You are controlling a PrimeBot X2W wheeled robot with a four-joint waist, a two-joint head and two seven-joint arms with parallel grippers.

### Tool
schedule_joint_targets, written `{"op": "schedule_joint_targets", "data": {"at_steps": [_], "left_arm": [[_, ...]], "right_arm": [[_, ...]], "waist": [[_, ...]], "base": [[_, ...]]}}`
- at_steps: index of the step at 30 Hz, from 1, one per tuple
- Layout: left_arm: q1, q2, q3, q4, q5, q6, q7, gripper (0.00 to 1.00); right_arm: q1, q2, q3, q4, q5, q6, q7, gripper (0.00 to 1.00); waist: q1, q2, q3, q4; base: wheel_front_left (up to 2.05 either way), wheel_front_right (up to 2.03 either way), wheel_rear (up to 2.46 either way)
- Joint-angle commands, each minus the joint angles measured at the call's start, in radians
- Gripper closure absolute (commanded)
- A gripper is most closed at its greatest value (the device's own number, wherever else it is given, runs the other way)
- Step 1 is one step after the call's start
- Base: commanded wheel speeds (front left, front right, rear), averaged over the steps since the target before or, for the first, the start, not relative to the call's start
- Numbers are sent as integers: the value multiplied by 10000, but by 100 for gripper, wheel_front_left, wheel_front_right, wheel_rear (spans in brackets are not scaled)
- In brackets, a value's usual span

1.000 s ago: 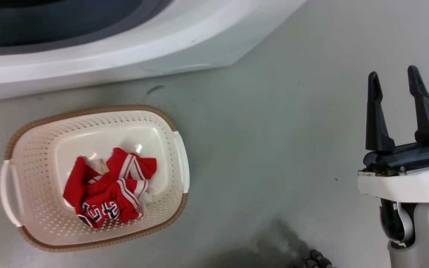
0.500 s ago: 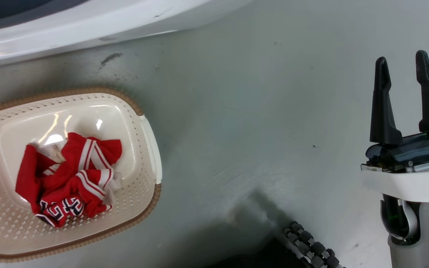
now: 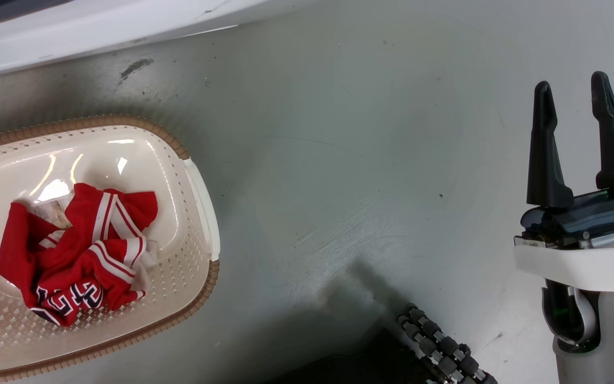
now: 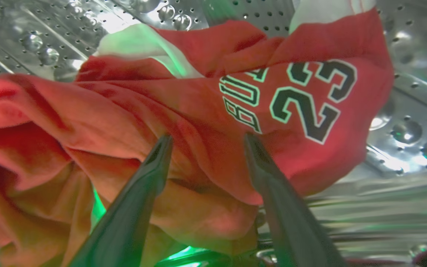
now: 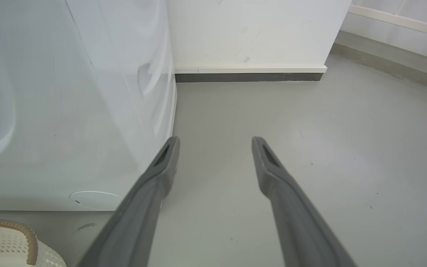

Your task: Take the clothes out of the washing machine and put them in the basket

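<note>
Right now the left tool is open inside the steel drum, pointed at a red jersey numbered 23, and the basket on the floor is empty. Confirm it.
One thing is wrong: the basket is not empty. The head view shows a crumpled red garment lying in it. The rest holds: the left tool is open inside the steel drum, pointed at the red jersey numbered 23.

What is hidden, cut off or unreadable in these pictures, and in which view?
Head view: basket cut by the left and bottom edges; washing machine cut by the top edge.
Head view: lettering on the clothes in the basket, crumpled into folds, unreadable.
Left wrist view: a fold of the jersey hides part of the word beside 23, and anything under it.
Same view: whether the left gripper touches the jersey.
</note>
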Motion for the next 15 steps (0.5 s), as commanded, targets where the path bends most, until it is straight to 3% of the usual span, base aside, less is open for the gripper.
{"op": "schedule_joint_targets", "data": {"at_steps": [1, 3, 4, 5, 15], "left_arm": [[186, 38, -89, 191, -64, -24, 31, 0], [195, 80, -184, 230, -8, -27, 13, 0], [190, 111, -262, 230, 39, -20, -28, 61], [163, 134, -299, 225, 15, -22, -56, 100], [138, 152, -366, -19, -284, -23, -1313, 100]], "right_arm": [[-142, 16, 2, -46, 85, -7, -17, 0], [-162, 16, -12, -47, 94, -7, -17, 0], [-170, 16, -23, -48, 92, -7, -17, 0], [-182, 16, -28, -45, 86, -7, -17, 0], [-176, 16, -24, 68, -78, -7, -17, 0]], "waist": [[-1, 0, 27, -13], [-1, 0, 58, -14], [-1, 0, 72, -9], [-1, 0, 85, -4], [-1, 0, -227, 132]], "base": [[0, 0, 0], [0, 0, 0], [0, 0, 0], [0, 0, 0], [0, 0, 0]]}}
